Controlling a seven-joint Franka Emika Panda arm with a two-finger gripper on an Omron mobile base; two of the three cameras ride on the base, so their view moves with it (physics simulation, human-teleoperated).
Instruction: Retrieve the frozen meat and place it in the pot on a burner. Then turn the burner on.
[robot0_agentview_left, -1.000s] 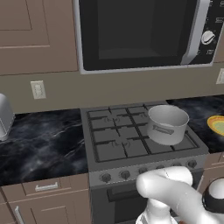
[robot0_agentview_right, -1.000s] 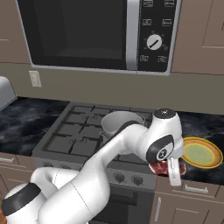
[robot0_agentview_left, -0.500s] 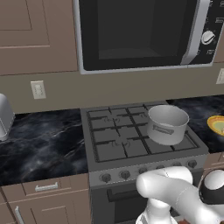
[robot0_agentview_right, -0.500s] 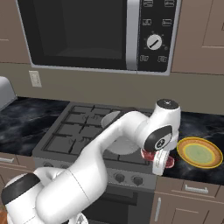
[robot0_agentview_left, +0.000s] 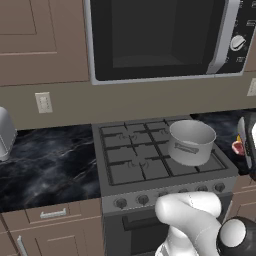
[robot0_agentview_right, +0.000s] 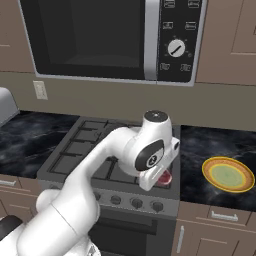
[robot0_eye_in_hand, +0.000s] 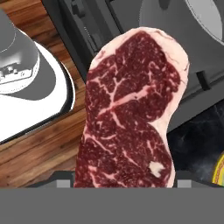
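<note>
At the stove's (robot0_agentview_left: 150, 165) front right corner, the pincer (robot0_agentview_right: 162, 176) grips the red marbled meat (robot0_eye_in_hand: 131, 113) above the table edge. Nearby, the grey pot (robot0_agentview_left: 191, 142) sits on the right front burner (robot0_agentview_left: 200, 159).

Brushed-metal pot (robot0_agentview_left: 191, 142), black marble countertop (robot0_agentview_left: 45, 162), wood floor (robot0_eye_in_hand: 48, 144).

We see a raw marbled steak (robot0_eye_in_hand: 131, 113) up close, upright before the dark stove (robot0_eye_in_hand: 109, 26), with wooden floor (robot0_eye_in_hand: 39, 148) at left and a yellow plate's (robot0_eye_in_hand: 218, 173) edge at right.
</note>
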